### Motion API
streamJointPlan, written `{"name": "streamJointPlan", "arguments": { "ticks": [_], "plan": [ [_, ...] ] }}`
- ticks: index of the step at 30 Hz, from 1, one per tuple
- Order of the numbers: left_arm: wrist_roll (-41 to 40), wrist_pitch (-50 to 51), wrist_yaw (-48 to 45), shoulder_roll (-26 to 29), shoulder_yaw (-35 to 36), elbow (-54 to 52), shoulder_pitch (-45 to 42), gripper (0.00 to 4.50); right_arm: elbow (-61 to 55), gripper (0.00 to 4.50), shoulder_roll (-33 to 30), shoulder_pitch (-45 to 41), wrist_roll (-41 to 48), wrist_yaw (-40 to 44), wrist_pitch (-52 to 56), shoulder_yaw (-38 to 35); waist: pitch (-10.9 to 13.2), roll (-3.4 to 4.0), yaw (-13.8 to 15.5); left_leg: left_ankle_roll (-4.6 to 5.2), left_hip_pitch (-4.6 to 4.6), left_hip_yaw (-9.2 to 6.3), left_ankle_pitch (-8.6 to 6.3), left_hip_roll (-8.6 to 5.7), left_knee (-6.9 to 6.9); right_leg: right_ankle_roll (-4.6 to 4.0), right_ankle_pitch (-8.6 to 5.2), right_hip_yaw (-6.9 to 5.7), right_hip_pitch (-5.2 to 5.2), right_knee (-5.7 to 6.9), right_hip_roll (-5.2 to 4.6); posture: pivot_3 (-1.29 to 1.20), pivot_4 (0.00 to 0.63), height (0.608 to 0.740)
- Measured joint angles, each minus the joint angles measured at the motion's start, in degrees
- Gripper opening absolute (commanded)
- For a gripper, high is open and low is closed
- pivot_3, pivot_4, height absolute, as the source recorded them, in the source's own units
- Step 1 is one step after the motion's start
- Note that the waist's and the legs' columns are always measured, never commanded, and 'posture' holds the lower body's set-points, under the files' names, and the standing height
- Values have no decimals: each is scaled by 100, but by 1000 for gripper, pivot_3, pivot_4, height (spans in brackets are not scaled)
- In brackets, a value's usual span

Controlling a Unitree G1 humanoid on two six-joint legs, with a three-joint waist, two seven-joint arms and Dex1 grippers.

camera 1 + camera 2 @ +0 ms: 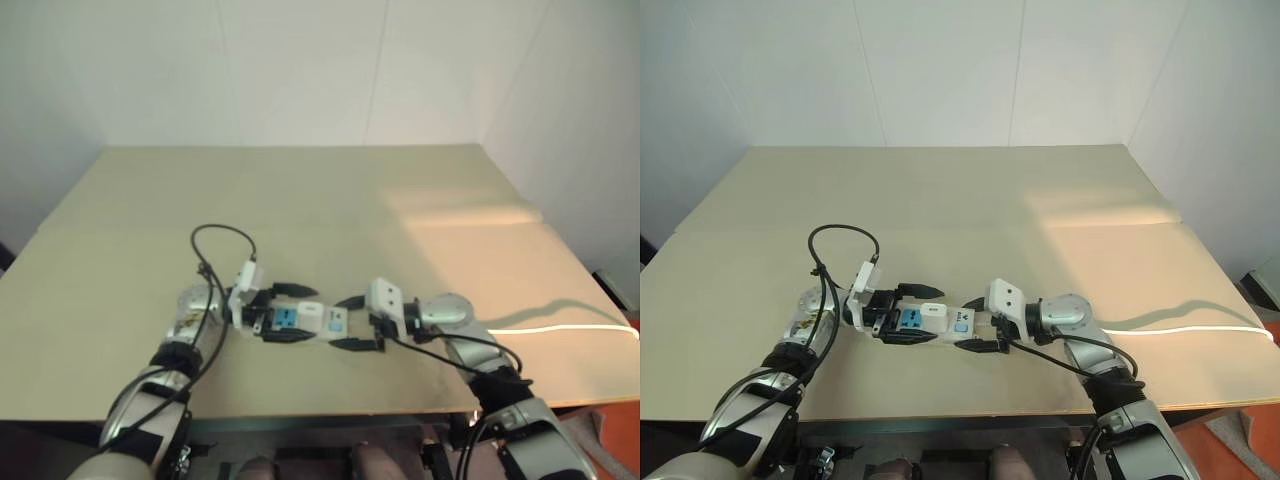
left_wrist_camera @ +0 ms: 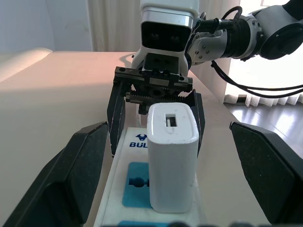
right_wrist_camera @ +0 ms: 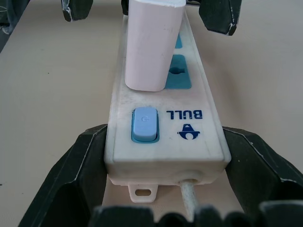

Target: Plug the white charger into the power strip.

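Observation:
The power strip (image 3: 208, 142) lies flat on the tan table, its switch (image 3: 144, 124) toward my right arm. The white charger (image 2: 173, 156) stands upright in a socket of the strip. My left gripper (image 1: 306, 314) is open; its black fingers (image 2: 85, 165) flank the charger with gaps on both sides. My right gripper (image 1: 962, 325) is shut on the strip's switch end, with its fingers (image 3: 85, 161) pressed against the two long sides. The strip's thin cord (image 3: 189, 198) leaves that end between those fingers.
The table (image 1: 330, 200) stretches bare behind the strip to the white walls. A bright sunlit patch (image 1: 470, 210) lies at the right. The table's front edge (image 1: 330, 415) runs just below the grippers. A black cable loop (image 1: 222, 232) rises from my left wrist.

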Motion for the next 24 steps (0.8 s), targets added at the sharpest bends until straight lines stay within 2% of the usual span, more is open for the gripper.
{"name": "streamJointPlan", "arguments": {
  "ticks": [3,6,8,10,18,20,24],
  "plan": [
    [-149,244,10,203,-92,-252,69,4463,-4,3446,24,-2,-16,-4,-21,2,1,-1,-16,2,-9,-1,-1,4,0,-1,0,1,-9,-2,4,0,150,740],
    [-614,709,5,781,-229,-881,185,4463,-16,3446,47,-3,-17,-11,-21,1,2,0,-45,5,-20,-4,-3,9,0,-2,1,0,-16,-2,7,0,150,740],
    [-852,813,6,918,-61,-1104,196,4500,-14,4169,47,-5,-22,-31,-17,-5,2,0,-37,5,-20,-3,-3,8,1,-3,1,-1,-17,-3,5,0,150,740],
    [-1057,907,5,1063,61,-1302,199,4500,-7,4448,48,-7,-28,-3,35,4,2,1,-24,5,-22,-3,-3,8,1,-3,2,-1,-17,-4,5,0,150,740],
    [-1216,1007,4,1521,498,-1423,250,4500,-30,4448,-71,-27,166,167,122,-53,4,3,44,5,-70,-2,-3,5,5,-22,12,-3,-63,-5,1,0,150,740],
    [-1221,1032,5,1645,653,-1545,348,4500,-238,4448,-266,-26,250,216,213,-126,4,4,48,5,-96,-1,-3,3,8,-50,29,-2,-95,1,-1,0,150,740],
    [-1125,1169,6,1835,880,-1780,693,4500,-738,4448,-781,36,535,281,392,-504,6,5,61,5,-98,0,-3,1,8,-52,30,-4,-97,0,-5,0,150,740]
  ]
}}
